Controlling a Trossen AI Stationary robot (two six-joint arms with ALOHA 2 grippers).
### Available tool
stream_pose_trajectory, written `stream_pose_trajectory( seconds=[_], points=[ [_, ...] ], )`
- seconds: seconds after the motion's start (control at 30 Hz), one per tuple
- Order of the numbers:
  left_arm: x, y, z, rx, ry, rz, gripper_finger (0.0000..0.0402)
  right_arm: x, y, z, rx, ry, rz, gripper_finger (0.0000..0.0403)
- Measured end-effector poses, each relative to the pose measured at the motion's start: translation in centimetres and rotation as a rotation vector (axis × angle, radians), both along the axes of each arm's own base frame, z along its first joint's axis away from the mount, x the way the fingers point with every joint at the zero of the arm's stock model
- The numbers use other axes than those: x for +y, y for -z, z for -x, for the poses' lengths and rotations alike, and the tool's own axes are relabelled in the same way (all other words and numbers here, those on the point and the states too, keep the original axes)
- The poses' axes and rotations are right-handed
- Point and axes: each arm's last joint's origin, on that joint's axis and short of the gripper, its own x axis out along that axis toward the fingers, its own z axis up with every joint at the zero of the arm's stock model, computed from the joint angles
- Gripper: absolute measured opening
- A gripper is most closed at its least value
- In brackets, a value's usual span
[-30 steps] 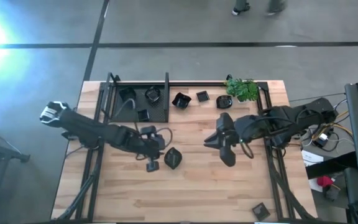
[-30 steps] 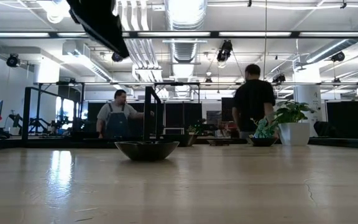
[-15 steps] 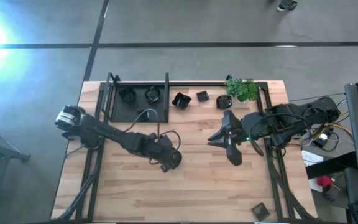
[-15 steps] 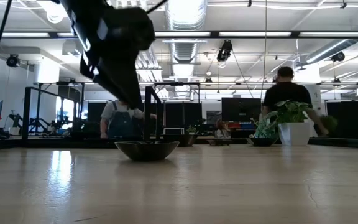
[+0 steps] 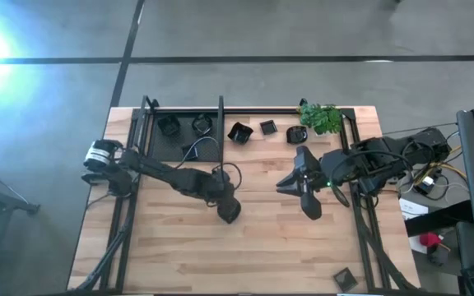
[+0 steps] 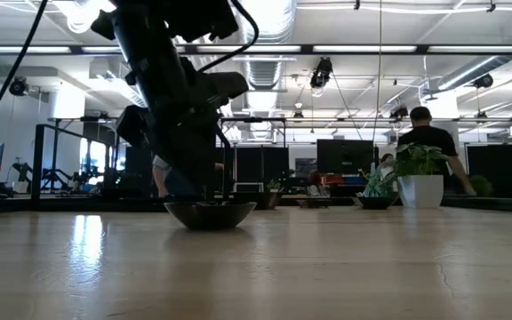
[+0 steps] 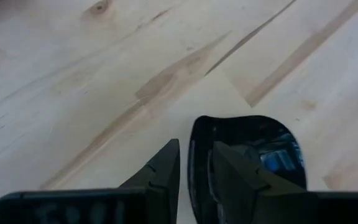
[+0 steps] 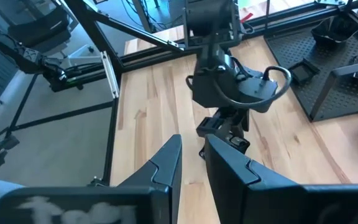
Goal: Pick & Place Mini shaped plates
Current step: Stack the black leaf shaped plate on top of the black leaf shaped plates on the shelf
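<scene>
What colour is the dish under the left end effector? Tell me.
Glossy black dish; left wrist view shows it best.

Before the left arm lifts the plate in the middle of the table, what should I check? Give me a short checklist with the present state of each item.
1. Left end effector at the plate: ok.
2. Fingers straddle the plate's rim, one outside, one inside: ok.
3. Firm grip on the rim: cannot tell.
4. Plate flat on the table: ok, per the low view.
5. Right end effector apart from the left one: ok, it waits over the table's right half.
6. Room on the tray for another plate: ok.
</scene>
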Motion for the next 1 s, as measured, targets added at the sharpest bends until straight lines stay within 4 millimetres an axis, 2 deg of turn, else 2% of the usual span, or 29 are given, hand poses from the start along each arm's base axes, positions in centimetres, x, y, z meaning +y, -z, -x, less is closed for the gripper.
stream_pose_trajectory(
  seconds=[0.33,0.5,0.7,0.8,0.9,1.0],
  points=[
    [0.0,0.9,-0.5,0.015,0.03,-0.003,0.0089,0.0,0.0,0.0,0.002,0.004,-0.005,0.0068],
    [-0.2,2.0,-0.8,0.039,0.044,0.002,0.0089,0.0,0.0,0.0,0.002,0.005,-0.007,0.0068],
    [-0.4,2.2,-1.3,0.006,0.066,0.011,0.0087,0.0,0.0,0.0,0.003,0.006,-0.007,0.0068],
    [-0.4,2.2,-1.3,0.013,0.085,0.046,0.0064,0.0,0.0,0.0,0.003,0.006,-0.007,0.0068],
    [-0.5,2.3,-1.2,0.023,0.11,0.049,0.0019,0.0,0.0,0.0,0.003,0.006,-0.007,0.0068],
    [-0.5,2.2,-1.2,0.019,0.115,0.053,0.0005,0.0,0.0,0.0,0.003,0.006,-0.007,0.0068]
  ],
)
